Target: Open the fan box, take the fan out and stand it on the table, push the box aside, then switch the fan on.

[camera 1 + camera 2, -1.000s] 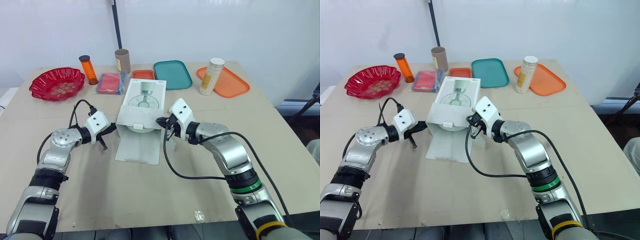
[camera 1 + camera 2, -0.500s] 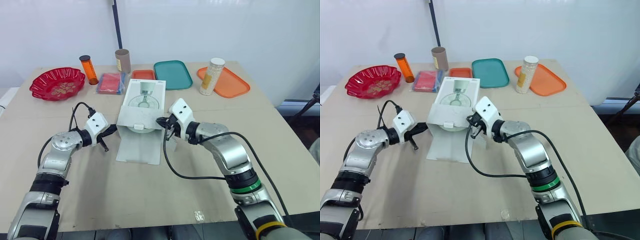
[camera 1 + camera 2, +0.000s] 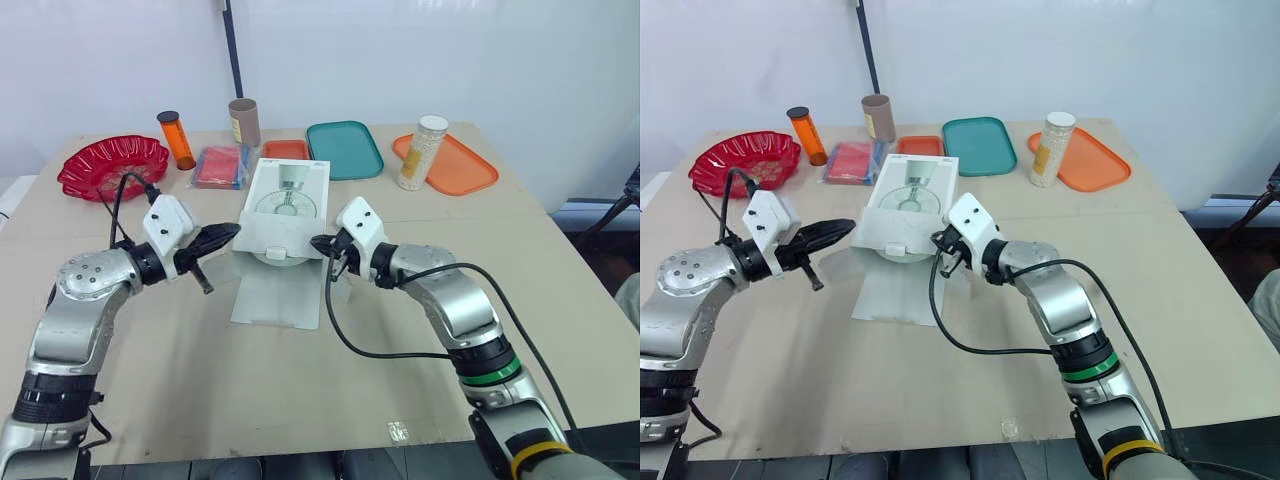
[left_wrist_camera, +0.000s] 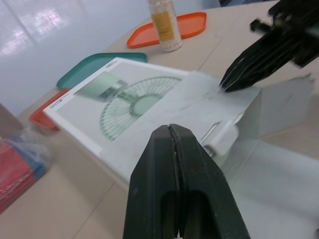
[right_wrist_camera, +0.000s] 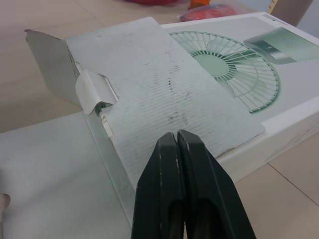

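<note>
**Q:** How are the fingers of the left gripper (image 3: 228, 232) set?

**A:** Its two black fingers (image 4: 167, 164) are pressed together and nothing is held between them. The tips are raised above the table (image 3: 300, 390) and pointed at the fan box (image 3: 292, 190). They are just beside its near corner, and whether it is touched cannot be told.

**Q:** And the right gripper (image 3: 318, 242)?

**A:** Its fingers are also pressed together, with nothing pinched. The tips are laid against the edge of the box's grey inner flap (image 5: 164, 89).

**Q:** Where is the box placed?

**A:** It is laid flat between the two sets of fingertips, with the printed fan facing up. Its long front flap (image 3: 275, 295) is folded out onto the table, on the robot's side of the fingertips.

**Q:** What is changed from a second ago?

**A:** The left gripper has been lifted. Before, it was held low beside the box's left side, close to the table. The right gripper and the box are seen where they were.
</note>
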